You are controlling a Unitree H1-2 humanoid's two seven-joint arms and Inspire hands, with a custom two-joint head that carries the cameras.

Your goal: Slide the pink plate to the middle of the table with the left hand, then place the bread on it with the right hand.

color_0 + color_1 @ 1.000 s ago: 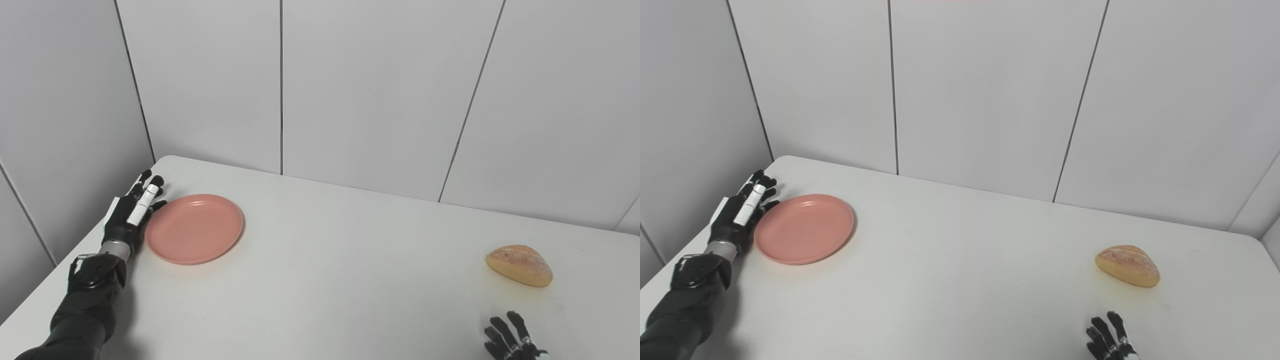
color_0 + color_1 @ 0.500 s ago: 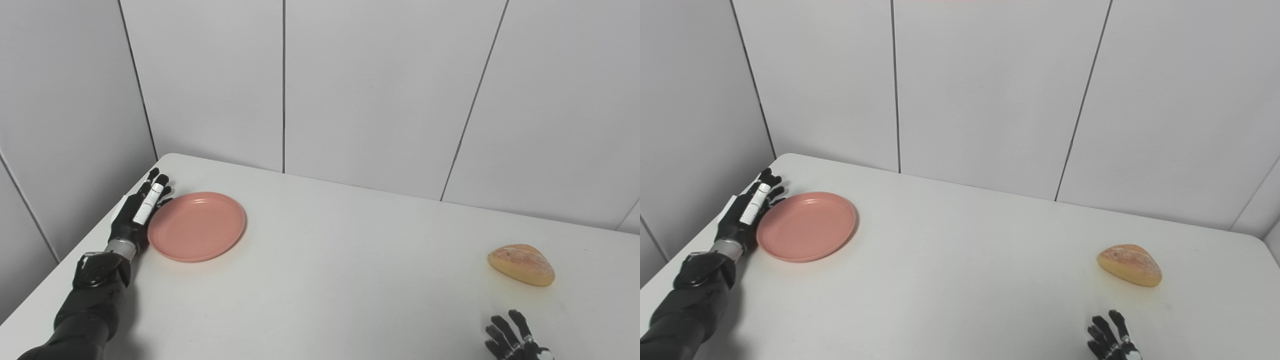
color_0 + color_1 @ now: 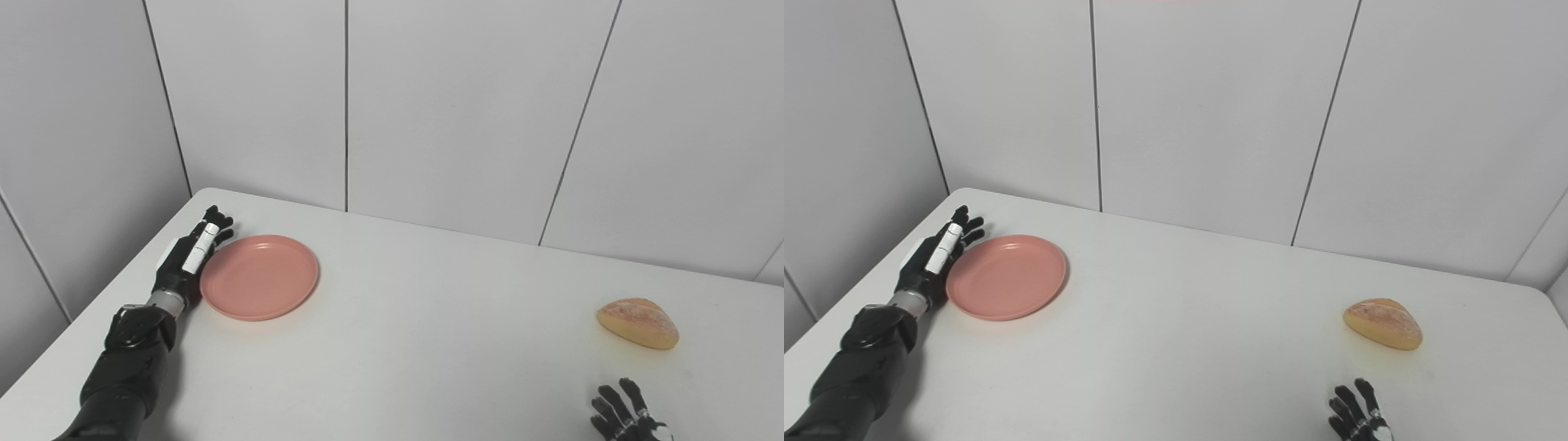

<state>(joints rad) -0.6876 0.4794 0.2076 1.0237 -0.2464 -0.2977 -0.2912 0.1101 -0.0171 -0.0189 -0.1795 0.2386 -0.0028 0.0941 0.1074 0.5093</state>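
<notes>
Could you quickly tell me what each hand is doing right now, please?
Left hand: open, flat against the round pink plate rim.
Right hand: open, holding nothing.

Left black robotic hand [image 3: 187, 266] with white finger segment lies flat, fingers extended and spread, forearm stretched forward from bottom left. Right black robotic hand [image 3: 625, 416] barely in view at bottom edge, fingers spread, looks open

The left robot hand [image 3: 187, 263] has pushed the pink plate [image 3: 260, 277] rightward.
</notes>
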